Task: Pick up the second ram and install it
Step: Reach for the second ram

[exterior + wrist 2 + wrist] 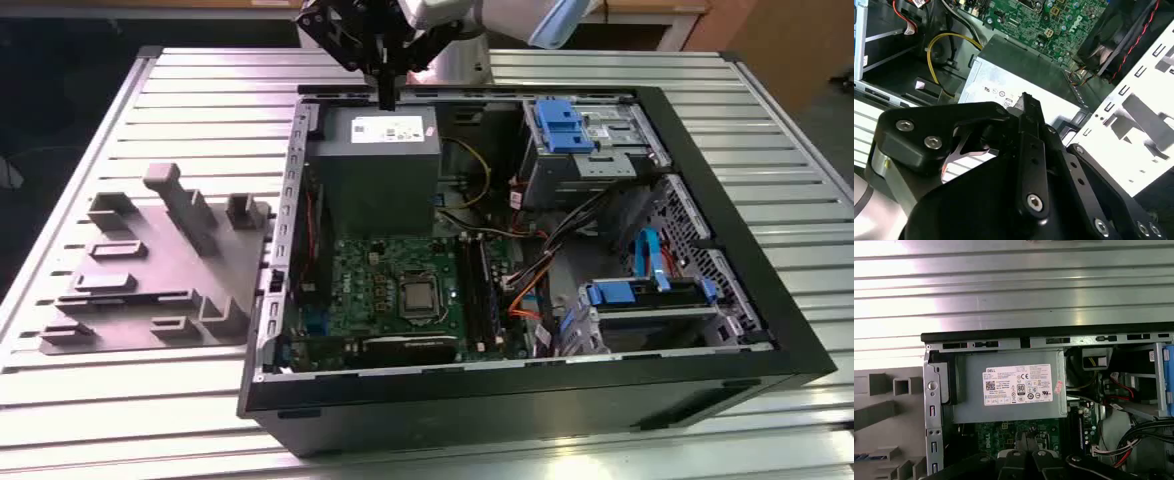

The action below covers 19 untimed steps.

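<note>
Hovering over power supply (380, 165), tool (387, 98) sits well apart from second ram (860, 457).

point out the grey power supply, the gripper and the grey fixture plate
grey power supply (378, 185): exterior view, bare top face
gripper (387, 100): exterior view, between its fingertips
grey fixture plate (154, 268): exterior view, flat base

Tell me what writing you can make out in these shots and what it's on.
White label on the grey power supply: rows of fine print and symbols, too small to quote.
Motherboard: white lettering, blurred.
Nothing else readable.
</note>
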Each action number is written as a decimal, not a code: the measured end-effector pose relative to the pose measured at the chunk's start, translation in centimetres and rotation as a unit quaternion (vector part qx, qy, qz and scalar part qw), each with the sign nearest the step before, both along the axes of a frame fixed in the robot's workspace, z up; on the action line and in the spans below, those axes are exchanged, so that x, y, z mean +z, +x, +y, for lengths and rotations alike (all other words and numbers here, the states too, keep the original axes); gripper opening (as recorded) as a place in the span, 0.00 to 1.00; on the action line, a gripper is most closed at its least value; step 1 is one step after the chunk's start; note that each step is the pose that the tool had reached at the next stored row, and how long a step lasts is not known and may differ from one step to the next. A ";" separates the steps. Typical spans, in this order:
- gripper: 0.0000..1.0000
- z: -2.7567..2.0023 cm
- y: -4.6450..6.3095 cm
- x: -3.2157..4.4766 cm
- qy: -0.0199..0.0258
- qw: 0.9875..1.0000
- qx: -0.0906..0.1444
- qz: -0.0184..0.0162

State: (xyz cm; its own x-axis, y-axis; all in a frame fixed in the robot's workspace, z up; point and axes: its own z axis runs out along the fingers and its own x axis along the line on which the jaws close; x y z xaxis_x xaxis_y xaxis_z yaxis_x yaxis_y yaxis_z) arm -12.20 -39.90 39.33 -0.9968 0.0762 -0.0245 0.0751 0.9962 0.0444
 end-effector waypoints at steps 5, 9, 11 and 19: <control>0.10 0.00 0.0 0.00 0.000 1.000 0.000 0.000; 0.10 0.00 0.0 0.00 0.000 1.000 0.000 0.000; 0.10 0.00 0.0 0.00 0.000 1.000 0.000 0.000; 0.10 0.00 -0.7 -0.01 0.000 1.000 0.000 0.000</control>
